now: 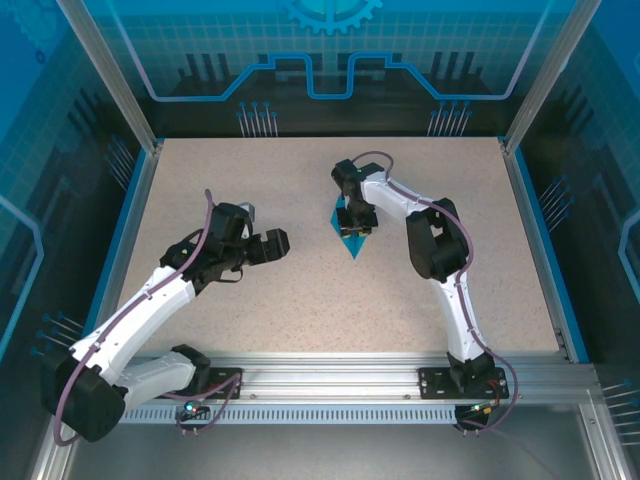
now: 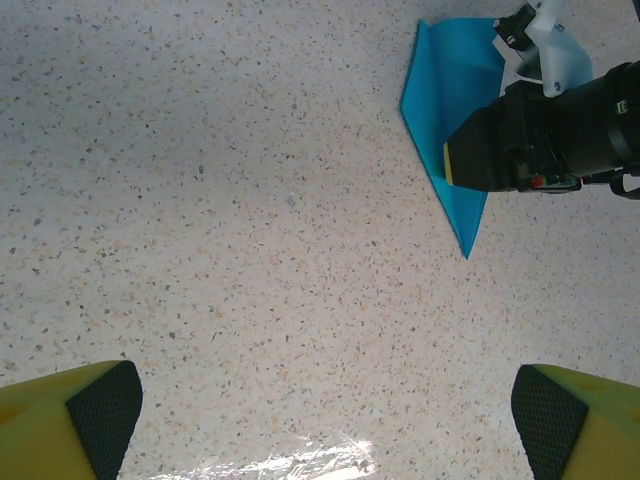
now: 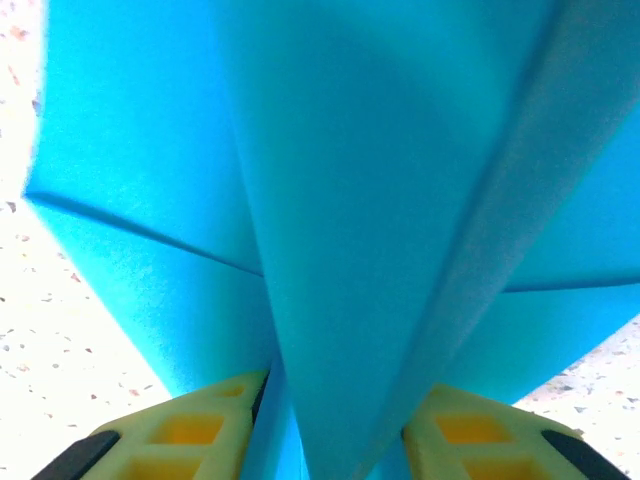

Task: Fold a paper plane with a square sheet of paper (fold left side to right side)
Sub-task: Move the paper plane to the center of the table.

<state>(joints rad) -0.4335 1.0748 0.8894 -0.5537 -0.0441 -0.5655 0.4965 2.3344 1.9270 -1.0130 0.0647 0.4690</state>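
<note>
From above: the paper plane (image 1: 352, 247) lies on the bench (image 1: 300, 310), tip toward 6 o'clock, under my right pincer (image 1: 355, 222); my left pincer (image 1: 275, 243) hangs at its 9 o'clock. Left wrist: jaws wide, plane at 1 o'clock. Right wrist: fingers (image 3: 180, 440) flank its raised fold; gripped or not, I cannot tell.

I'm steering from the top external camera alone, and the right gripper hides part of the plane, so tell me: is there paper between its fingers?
Observer: Yes. In the right wrist view, the raised centre fold of the paper plane runs between the two yellow fingers of the right gripper. I cannot tell whether they pinch it.
Operator: And the left gripper, is it carrying anything?
Observer: No. In the left wrist view the left gripper is wide open, with bare table between its pads.
</note>
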